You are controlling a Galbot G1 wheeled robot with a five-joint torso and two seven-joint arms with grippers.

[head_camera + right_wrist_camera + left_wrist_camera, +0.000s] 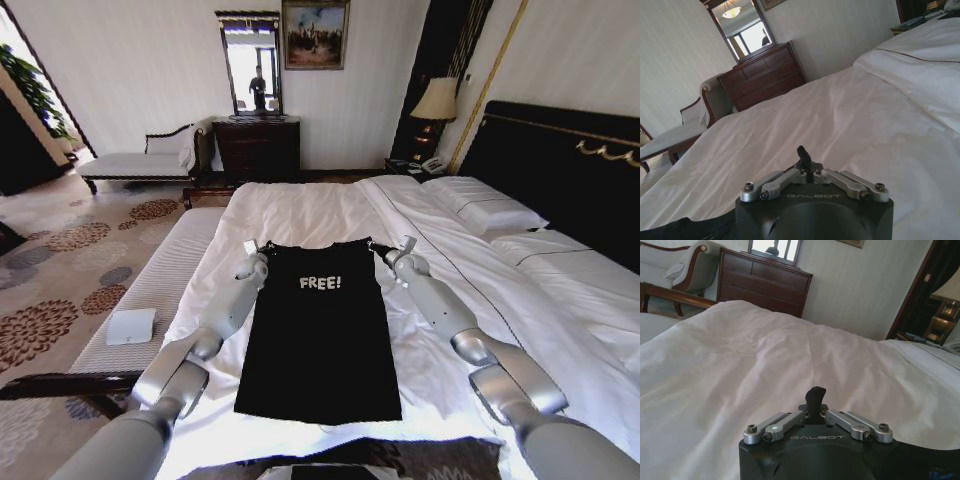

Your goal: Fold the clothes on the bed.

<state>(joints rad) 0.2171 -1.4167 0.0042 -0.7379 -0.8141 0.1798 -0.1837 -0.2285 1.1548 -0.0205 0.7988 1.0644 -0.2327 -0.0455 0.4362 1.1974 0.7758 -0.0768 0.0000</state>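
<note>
Left gripper (pixel 816 396): fingers closed together on a pinch of black fabric at the left shoulder corner of the black T-shirt (pixel 322 330). In the left wrist view the finger linkages are drawn inward and the dark fingers (pixel 816 392) meet over the white duvet.

Right gripper (pixel 803 156): fingers closed likewise, gripping the right shoulder corner of the same garment; the head view places it at (pixel 393 252).

Both arms extend forward from the robot, one along each side of the T-shirt. The T-shirt is held up by the shoulders over the bed (pixel 320 215), near its foot end, sleeves folded in, white "FREE!" lettering facing up, hem toward the robot.

A white-cushioned bench (pixel 165 275) stands just beside the bed on the robot's left, carrying a small flat white box-like object (pixel 131 326).
</note>
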